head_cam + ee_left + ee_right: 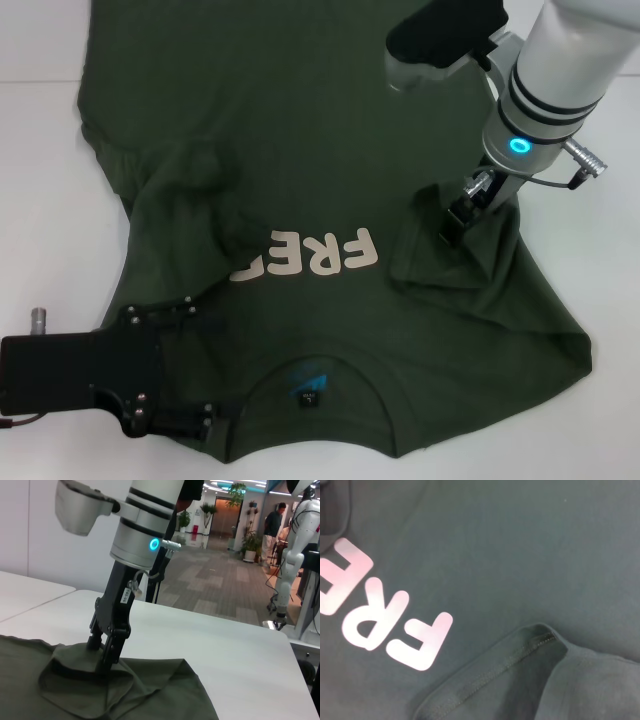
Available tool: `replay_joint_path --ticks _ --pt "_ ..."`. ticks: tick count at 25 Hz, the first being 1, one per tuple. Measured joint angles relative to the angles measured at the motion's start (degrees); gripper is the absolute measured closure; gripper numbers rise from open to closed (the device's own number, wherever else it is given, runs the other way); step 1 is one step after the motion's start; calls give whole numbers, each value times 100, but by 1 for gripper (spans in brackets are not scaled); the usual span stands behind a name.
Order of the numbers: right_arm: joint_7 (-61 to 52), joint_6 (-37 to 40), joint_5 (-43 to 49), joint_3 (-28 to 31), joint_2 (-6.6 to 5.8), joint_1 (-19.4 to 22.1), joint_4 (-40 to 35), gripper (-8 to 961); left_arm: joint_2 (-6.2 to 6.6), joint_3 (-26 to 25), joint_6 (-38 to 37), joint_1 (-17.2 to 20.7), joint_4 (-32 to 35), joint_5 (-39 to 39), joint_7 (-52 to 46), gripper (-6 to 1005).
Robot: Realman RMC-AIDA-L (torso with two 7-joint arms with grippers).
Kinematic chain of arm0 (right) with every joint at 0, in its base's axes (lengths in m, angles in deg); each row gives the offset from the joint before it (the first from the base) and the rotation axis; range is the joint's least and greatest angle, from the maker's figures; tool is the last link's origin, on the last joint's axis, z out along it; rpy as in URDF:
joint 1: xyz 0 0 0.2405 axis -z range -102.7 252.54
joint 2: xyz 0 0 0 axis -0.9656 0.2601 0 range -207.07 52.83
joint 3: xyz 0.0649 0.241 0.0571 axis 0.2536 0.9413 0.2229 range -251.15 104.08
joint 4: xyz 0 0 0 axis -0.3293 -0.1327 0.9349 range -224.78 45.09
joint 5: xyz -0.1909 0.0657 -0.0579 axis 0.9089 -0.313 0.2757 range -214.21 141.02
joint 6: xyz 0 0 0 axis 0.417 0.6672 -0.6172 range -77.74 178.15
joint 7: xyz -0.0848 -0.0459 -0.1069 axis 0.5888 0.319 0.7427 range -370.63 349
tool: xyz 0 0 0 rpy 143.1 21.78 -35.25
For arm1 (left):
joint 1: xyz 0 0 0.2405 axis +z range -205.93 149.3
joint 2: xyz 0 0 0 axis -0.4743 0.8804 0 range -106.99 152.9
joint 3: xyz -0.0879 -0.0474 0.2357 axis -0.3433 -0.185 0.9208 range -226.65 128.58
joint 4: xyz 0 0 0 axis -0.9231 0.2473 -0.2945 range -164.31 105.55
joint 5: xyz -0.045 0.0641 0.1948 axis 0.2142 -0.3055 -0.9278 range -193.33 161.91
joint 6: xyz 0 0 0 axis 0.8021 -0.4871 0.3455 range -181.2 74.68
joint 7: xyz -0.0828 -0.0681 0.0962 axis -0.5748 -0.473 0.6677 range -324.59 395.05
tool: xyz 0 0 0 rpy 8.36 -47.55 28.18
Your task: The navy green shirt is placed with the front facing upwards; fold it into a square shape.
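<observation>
Shirt hem: the navy green shirt [300, 150] runs off the top edge of the head view.
Lettering: a raised fold at centre left covers the end of the cream print [310, 255]; only "FRE" is legible.
Collar tag [307, 400]: print too small to read.
Left gripper [200, 420]: fingertips open above the fabric at lower left.
Right gripper [455, 222]: fingertips sunk in the bunched sleeve [85, 672].
</observation>
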Motion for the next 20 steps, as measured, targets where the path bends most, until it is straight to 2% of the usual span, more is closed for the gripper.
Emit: replay_joint_path --ticks 13,20 --pt "-67 -316 12 -75 2 -129 443 224 0 0 -37 -10 13 -2 9 95" --pt "-271 -631 342 -82 0 -119 609 225 0 0 -37 -70 12 6 9 95"
